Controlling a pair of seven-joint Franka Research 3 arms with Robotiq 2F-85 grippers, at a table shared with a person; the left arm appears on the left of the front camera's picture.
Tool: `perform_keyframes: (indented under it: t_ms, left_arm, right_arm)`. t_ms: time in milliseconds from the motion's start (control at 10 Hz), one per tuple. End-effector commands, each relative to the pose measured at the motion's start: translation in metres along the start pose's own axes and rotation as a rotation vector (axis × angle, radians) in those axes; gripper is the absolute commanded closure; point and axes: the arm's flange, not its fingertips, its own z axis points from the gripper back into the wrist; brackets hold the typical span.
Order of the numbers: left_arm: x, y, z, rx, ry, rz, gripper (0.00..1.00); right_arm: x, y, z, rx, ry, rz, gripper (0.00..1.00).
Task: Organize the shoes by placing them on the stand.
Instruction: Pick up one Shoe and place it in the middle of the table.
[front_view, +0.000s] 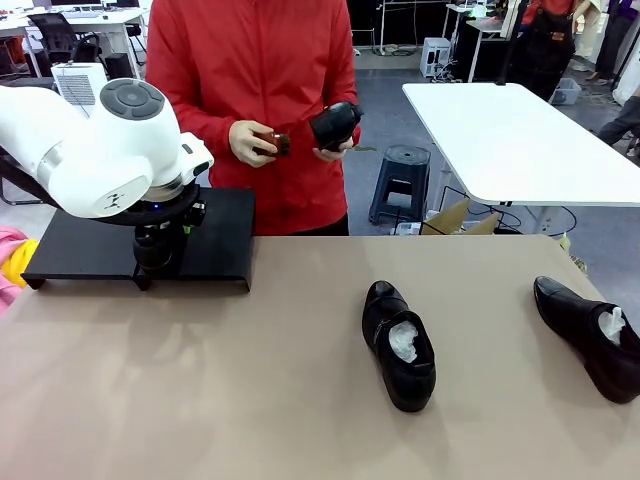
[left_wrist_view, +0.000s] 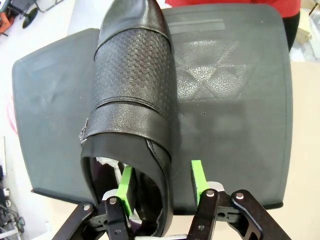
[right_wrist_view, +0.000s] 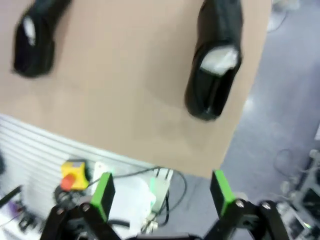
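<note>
Shoe (left_wrist_view: 132, 95) resting on stand, left tool (left_wrist_view: 161, 182) part open at its opening.

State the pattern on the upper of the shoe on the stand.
Black, finely perforated texture on the shoe, clearest in the left wrist view.

A wide stretch of bare desk (front_view: 200, 400) lies open at the near left and centre. One black shoe (front_view: 400, 345) sits right of centre and another (front_view: 590, 335) near the right edge, with clear desk between them. At the far left, the stand (front_view: 225, 235) is partly covered by the left arm (front_view: 100, 145); its right panel is bare beside a shoe (left_wrist_view: 132, 100).
</note>
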Motion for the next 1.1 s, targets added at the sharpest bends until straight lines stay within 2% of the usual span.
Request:
perform_keyframes:
  t_ms: [0,200,500,800,1000]
  left_arm:
    - [0.0,0.003,0.0,0.001,-0.002,-0.008,0.43]
    - [0.0,0.003,0.0,0.001,-0.002,-0.008,0.43]
    - [0.0,0.003,0.0,0.001,-0.002,-0.008,0.43]
    - [0.0,0.003,0.0,0.001,-0.002,-0.008,0.43]
    - [0.0,0.003,0.0,0.001,-0.002,-0.008,0.43]
  right_arm:
    - [0.007,0.003,-0.066,0.006,-0.035,-0.078,0.0]
    - [0.029,0.004,-0.09,-0.003,-0.07,-0.159,0.0]
    - [0.044,0.001,-0.129,-0.123,-0.133,-0.215,0.0]
    - [0.051,-0.002,-0.151,-0.247,-0.193,-0.213,0.0]
    - [0.053,0.002,-0.159,-0.32,-0.219,-0.148,0.0]
